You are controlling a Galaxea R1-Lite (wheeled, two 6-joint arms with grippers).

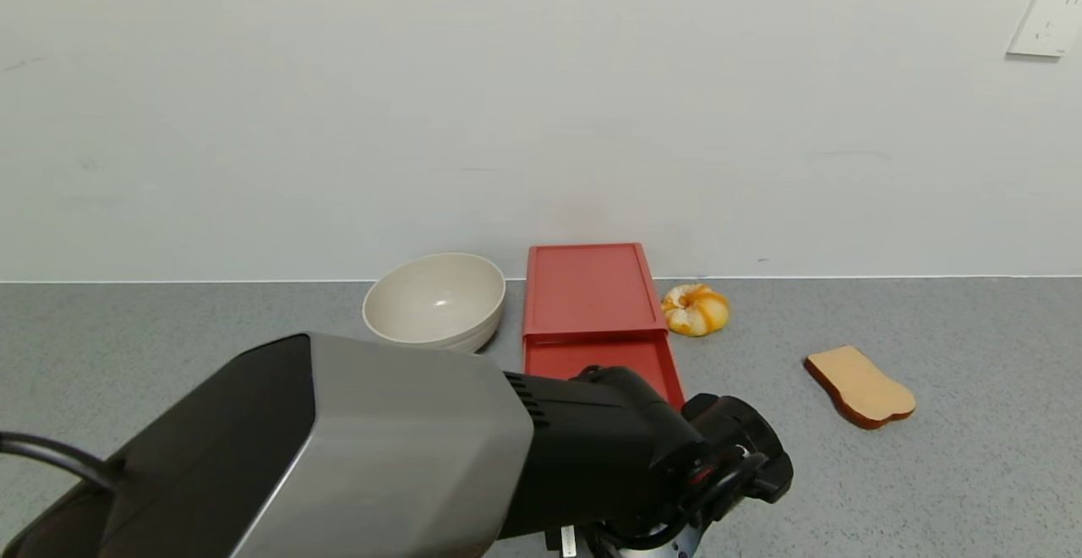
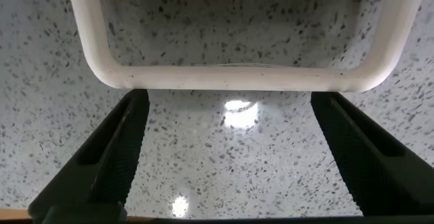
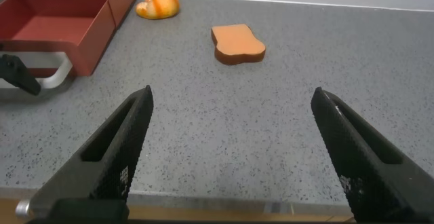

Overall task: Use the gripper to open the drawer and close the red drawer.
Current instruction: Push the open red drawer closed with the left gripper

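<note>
The salmon-red drawer (image 1: 592, 287) lies flat on the grey counter by the back wall. Its tray (image 1: 609, 359) is slid partway out toward me. My left arm (image 1: 406, 448) reaches across in front of it and hides the tray's front. In the left wrist view the white loop handle (image 2: 237, 79) lies just past the tips of my left gripper (image 2: 230, 96), which is open and holds nothing. The right wrist view shows the open tray (image 3: 61, 30), the handle (image 3: 60, 75) and one dark left finger (image 3: 19, 75) at it. My right gripper (image 3: 232, 94) is open and empty, well above the counter to the drawer's right.
A beige bowl (image 1: 435, 300) stands just left of the drawer. A bread roll (image 1: 695, 309) lies just right of it, and a toast slice (image 1: 860, 386) farther right. The wall is close behind the drawer. The counter's front edge (image 3: 217, 207) is below my right gripper.
</note>
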